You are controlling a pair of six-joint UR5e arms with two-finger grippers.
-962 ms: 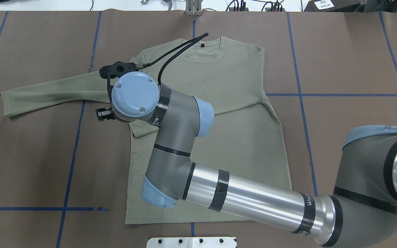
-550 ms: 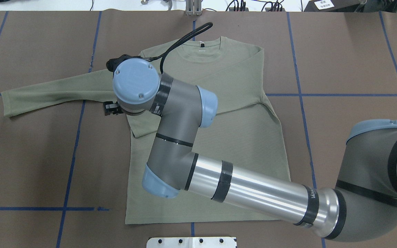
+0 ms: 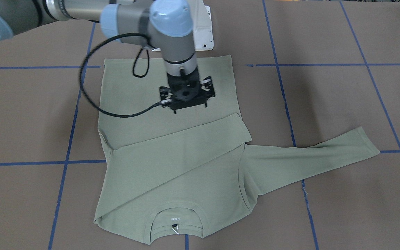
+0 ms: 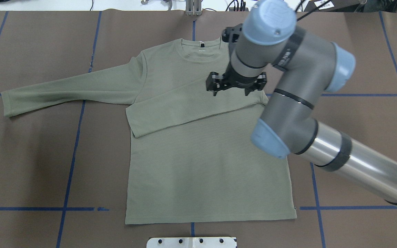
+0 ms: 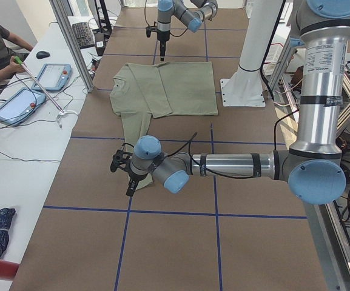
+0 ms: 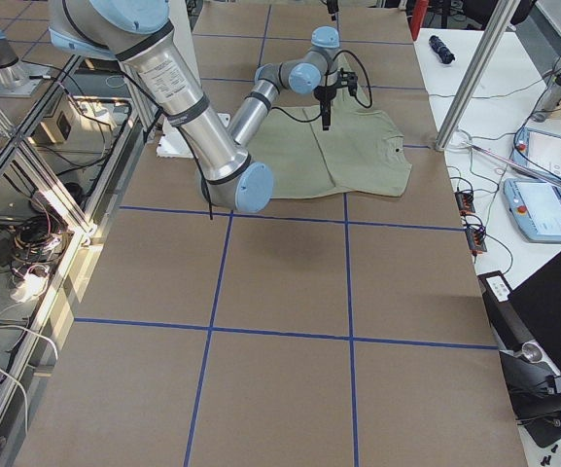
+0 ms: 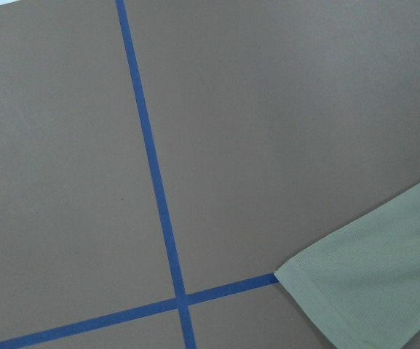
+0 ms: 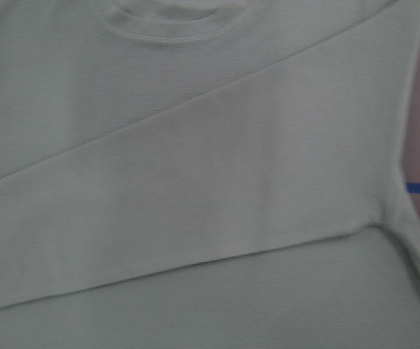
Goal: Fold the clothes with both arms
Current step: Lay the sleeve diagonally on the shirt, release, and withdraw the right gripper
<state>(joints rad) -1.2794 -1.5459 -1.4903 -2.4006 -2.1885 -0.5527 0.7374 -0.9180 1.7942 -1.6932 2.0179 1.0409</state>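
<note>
Over the shirt (image 4: 202,165) our right gripper (image 4: 231,92) hangs, jaws spread wide, gripping nothing; the shirt lies flat on the table (image 4: 29,155), one sleeve (image 4: 191,106) folded across its chest. Beside its outstretched cuff (image 7: 370,291) hovers our left gripper (image 5: 126,179), whose jaws are spread wide; we should pinch that cuff squarely, then lift before crossing.

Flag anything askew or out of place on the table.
Nothing is damaged or spilled. The shirt lies flat; its folded sleeve crosses the chest on a slant, cuff just past the body's side edge, while the other sleeve is spread out unfolded.
</note>
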